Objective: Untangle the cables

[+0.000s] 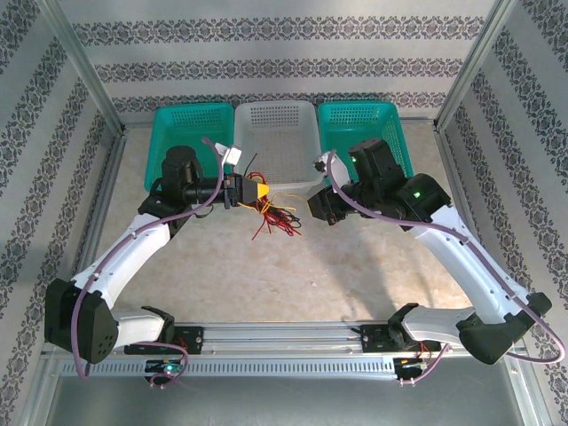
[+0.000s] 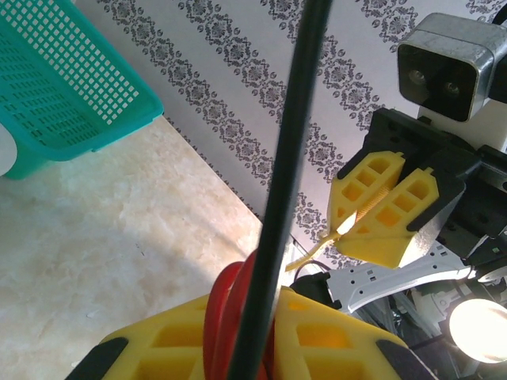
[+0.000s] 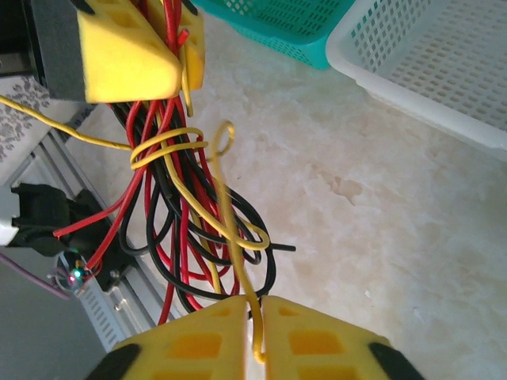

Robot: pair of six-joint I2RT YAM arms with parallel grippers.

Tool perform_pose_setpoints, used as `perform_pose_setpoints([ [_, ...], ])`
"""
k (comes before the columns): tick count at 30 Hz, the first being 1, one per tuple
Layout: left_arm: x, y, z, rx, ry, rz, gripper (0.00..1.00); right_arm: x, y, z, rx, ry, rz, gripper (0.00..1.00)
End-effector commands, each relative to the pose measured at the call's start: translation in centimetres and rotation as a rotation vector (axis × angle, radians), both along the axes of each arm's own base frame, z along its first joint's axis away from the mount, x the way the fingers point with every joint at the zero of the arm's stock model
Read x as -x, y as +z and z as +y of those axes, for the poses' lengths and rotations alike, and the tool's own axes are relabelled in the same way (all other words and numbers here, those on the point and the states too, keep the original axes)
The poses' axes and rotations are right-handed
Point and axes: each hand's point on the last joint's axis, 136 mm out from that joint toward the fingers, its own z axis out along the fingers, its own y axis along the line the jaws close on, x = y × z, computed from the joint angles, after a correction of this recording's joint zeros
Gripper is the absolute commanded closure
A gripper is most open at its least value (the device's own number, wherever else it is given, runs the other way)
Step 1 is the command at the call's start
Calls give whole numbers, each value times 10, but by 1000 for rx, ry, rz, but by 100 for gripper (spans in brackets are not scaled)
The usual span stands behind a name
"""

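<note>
Wrist closeup resolves left pincer clamping cables, right pincer pinching yellow strand.

A robot lab cell: aluminium frame posts, patterned wallpaper panels and a mounting rail enclose a stone-look bench.

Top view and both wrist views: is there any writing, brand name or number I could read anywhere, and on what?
None: no readable word, number or brand.
The wallpaper bears only an ornamental pattern, no letters.
The teal baskets, the white basket and the cables are unmarked.
A green light glows: a plain lamp, no sign.
</note>
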Motion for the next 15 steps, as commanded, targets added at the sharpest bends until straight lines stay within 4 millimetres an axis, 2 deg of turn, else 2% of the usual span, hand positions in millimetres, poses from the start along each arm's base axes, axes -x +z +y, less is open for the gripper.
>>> perform_pose_setpoints([
  [1, 0, 22, 2, 36, -16, -65, 100, 0, 3, 2, -23, 0, -34, 91],
  [5, -1, 21, 2, 48, -16, -60, 100, -4, 2, 5, -47, -17, -35, 95],
  [7, -1, 22, 2, 57, -16, -59, 100, -4, 1, 9, -70, -10, -26, 94],
  [10, -1, 20, 1, 62, -23, -51, 100, -4, -1, 13, -92, -8, -7, 75],
  [12, -1, 20, 1, 62, -27, -48, 100, -5, -4, 14, -97, -11, -5, 72],
  [13, -1, 20, 1, 62, -26, -48, 100, -6, -5, 14, -96, -14, -5, 71],
  [15, 0, 20, 1, 62, -28, -51, 100, -7, -6, 14, -97, -18, -9, 78],
])
